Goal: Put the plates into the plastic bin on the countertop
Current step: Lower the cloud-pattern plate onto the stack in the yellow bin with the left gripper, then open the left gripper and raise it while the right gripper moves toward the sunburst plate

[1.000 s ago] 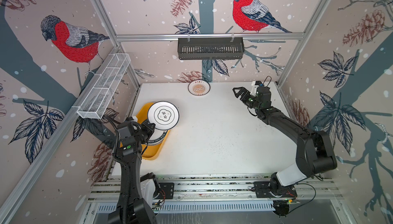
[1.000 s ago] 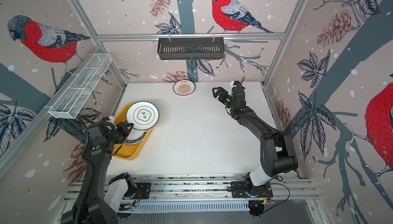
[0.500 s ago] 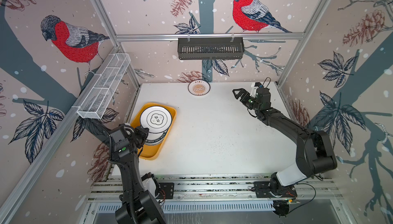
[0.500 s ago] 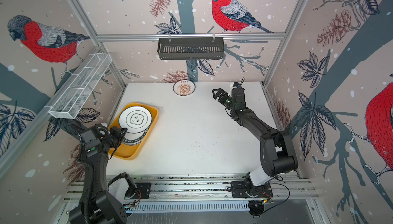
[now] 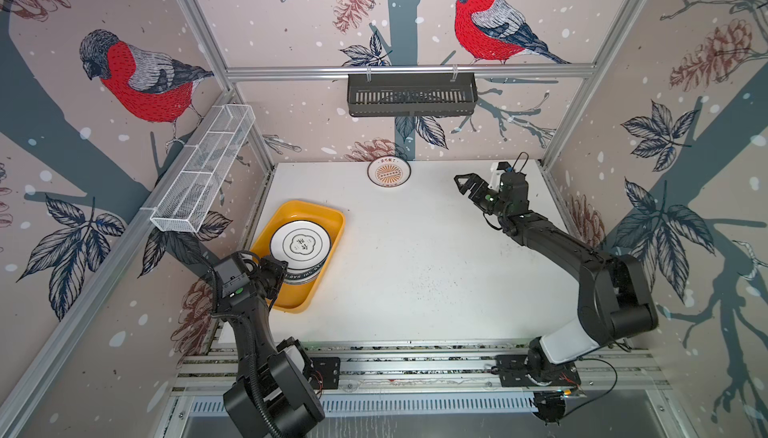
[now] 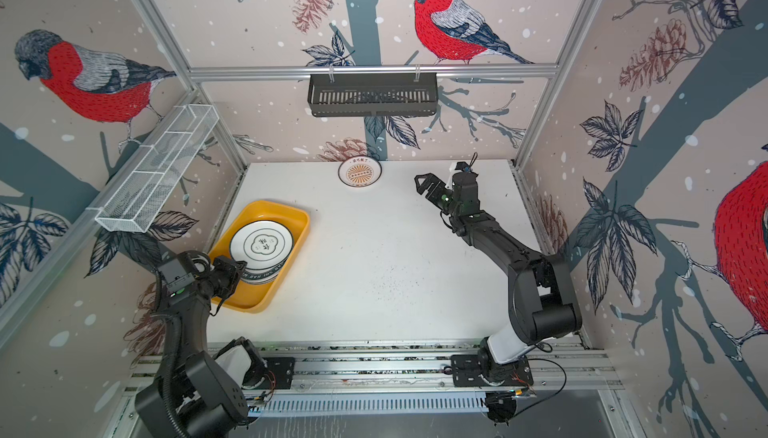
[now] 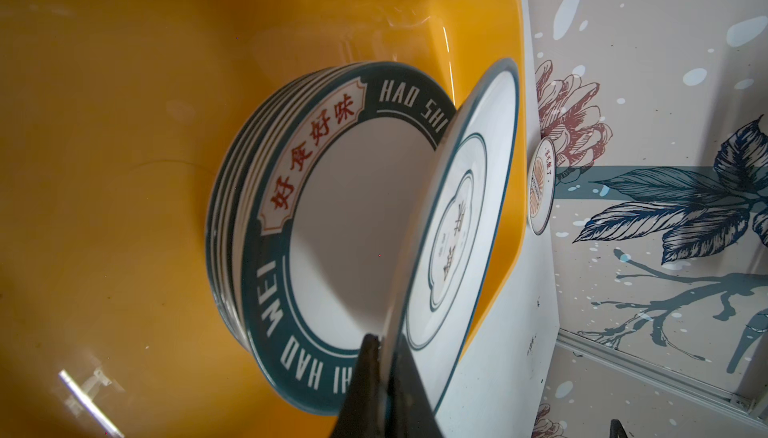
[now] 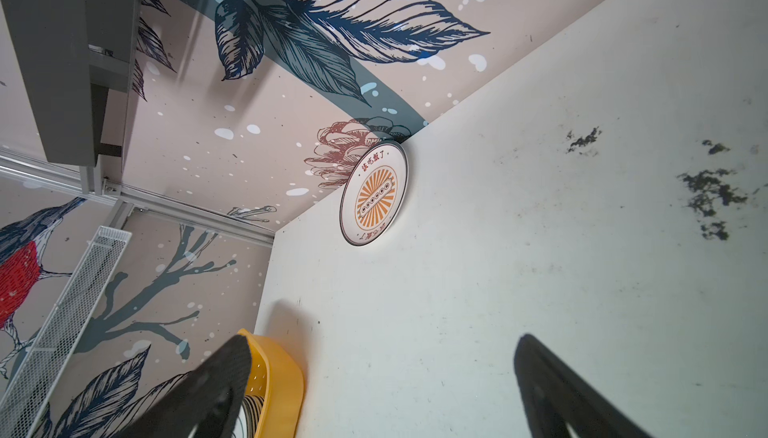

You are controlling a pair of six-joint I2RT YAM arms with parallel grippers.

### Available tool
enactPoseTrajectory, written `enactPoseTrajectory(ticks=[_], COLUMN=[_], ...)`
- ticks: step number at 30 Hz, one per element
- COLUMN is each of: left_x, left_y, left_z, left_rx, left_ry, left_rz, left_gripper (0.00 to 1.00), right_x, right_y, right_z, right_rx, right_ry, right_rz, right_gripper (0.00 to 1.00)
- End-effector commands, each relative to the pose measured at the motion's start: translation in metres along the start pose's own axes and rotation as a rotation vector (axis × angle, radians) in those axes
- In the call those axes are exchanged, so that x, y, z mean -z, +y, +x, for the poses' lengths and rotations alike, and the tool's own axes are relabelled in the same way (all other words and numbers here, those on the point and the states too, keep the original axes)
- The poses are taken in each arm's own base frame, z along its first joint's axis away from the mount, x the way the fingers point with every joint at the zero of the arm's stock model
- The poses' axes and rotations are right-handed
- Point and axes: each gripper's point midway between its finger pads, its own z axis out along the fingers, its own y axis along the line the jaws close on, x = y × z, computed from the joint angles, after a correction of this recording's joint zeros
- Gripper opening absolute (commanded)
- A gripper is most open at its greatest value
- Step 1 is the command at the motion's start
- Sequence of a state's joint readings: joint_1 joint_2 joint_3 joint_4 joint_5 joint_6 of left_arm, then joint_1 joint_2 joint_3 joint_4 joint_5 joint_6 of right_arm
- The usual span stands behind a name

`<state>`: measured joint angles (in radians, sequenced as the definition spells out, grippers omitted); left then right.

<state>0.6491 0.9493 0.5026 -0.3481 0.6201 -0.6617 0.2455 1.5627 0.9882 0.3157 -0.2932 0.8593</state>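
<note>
Top views both show one surface (image 5: 415, 273) with one yellow bin (image 5: 305, 210) at its left. One stack (image 5: 306, 276) of green-rimmed plates, too tightly packed to count, sits in the bin. One emblem plate (image 5: 300, 243) rests tilted on top, its rim pinched by the left hand (image 5: 281, 274). One sunburst plate (image 5: 389, 171) lies at the far edge. The right hand (image 5: 465, 186) hovers apart from it, spread wide and empty.

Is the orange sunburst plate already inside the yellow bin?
No, the orange sunburst plate lies on the countertop by the back wall, well apart from the yellow bin.
</note>
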Motion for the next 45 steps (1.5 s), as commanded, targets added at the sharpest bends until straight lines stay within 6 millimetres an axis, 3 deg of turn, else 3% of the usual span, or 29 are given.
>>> enactPoseTrajectory(ticks=[1,13,16,18,26,38,45], left_x=[-0.002,-0.003,-0.005,-0.006,-0.005,0.003,0.01], left_y=[-0.002,0.01,0.012,0.015,0.018,0.012,-0.005], left_z=[-0.002,-0.001,0.001,0.002,-0.001,-0.006,-0.011], left_rx=[-0.022,-0.007,0.002,0.007,0.01,-0.015,-0.065], left_ry=[-0.001,-0.004,0.007,0.011,-0.005,-0.05,-0.053], left_rz=[0.015,-0.02,-0.024,-0.03,-0.049,-0.051,-0.011], left_gripper=[0.0,0.0,0.08,0.19,0.26,0.81,0.94], right_x=[0.002,0.001,-0.001,-0.002,-0.004,-0.007,-0.021], right_y=[0.007,0.007,0.006,0.006,0.005,0.007,0.011], right_z=[-0.004,-0.003,-0.002,-0.001,0.002,0.005,0.017], right_rx=[0.01,0.007,0.006,0.004,0.001,0.003,-0.003], right_ry=[-0.014,-0.011,-0.01,-0.007,0.003,0.015,0.049], right_rz=[-0.024,-0.025,-0.024,-0.024,-0.023,-0.03,-0.034], right_gripper=[0.99,0.99,0.99,0.99,0.99,0.99,1.0])
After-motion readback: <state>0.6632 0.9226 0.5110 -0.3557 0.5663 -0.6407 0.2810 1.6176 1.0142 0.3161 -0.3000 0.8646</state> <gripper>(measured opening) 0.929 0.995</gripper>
